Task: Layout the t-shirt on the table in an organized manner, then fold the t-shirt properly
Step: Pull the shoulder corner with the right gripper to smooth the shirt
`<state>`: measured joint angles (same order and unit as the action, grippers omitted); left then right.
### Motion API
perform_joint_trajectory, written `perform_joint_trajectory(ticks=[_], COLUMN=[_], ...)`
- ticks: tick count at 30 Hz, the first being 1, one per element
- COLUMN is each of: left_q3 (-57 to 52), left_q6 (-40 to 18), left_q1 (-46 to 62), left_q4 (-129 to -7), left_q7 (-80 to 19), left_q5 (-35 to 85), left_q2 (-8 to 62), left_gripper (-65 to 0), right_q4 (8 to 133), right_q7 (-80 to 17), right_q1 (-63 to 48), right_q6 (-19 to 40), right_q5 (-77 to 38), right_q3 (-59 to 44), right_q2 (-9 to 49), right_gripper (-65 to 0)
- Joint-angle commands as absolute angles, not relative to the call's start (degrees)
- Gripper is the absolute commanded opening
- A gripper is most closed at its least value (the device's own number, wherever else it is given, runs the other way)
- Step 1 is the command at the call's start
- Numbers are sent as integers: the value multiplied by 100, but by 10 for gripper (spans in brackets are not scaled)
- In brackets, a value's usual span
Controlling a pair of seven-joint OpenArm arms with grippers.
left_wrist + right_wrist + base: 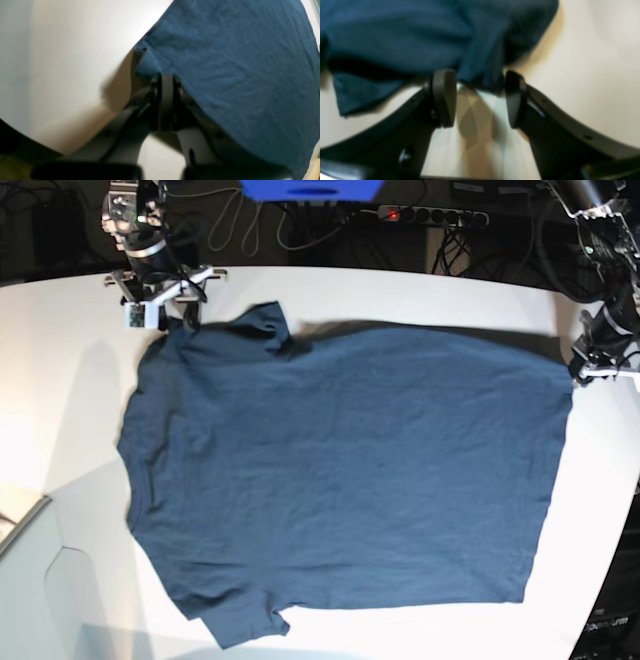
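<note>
Mostly flat: soft wrinkly t-shirt (340,480) on smooth matte table (60,380), folds blurred.

Wrinkly cloth t-shirt (340,470), matte table (400,290)

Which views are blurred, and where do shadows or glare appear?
Right wrist view: soft all over, the dark blue cloth t-shirt smeared. Left wrist view: sharper cloth, blurred left gripper. Base view: crisp, bright glare on the white table, arm shadow at left.
</note>
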<state>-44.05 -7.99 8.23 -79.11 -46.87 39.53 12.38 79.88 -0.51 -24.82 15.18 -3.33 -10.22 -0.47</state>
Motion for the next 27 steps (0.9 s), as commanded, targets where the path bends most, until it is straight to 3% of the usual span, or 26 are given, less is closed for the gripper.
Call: perform_joint_trajectory(ticks=[1,3,5,9,21,27], left_q3=[-4435,-4435,-4435,-4435,-4409,-4400], left_q6=[-848,-848,-848,-848,-848,-848], left_q1=[787,787,787,787,787,787], left_q4=[-8013,-8013,-8013,-8048,-8066,-8066], left_q7=[-4620,-4620,-4620,-4620,-4629,-4646], left_q5=[4031,4031,4031,4031,4031,4031], left_q2=[1341,1341,1341,1349,1349,1349], left_gripper=[-650,-650,-650,-650,-650,-650], right_q4=[7934,7802,7802,8163,8673,8127], right_q7=[-48,-48,-22,-22,-66,-884], right_q1=[-2422,-2360,-2343,-2273,-1297,-576], right_q6=[1552,1552,1552,1552,1552,1552], right_q5=[-330,-330,-338,-347,-312,699], right_q3=[-1024,-1024,-1033,-1033,-558,321], right_q2=[-22,4,119,215,233,391], right_gripper=[-341,-354,-418,-649,-645,-617])
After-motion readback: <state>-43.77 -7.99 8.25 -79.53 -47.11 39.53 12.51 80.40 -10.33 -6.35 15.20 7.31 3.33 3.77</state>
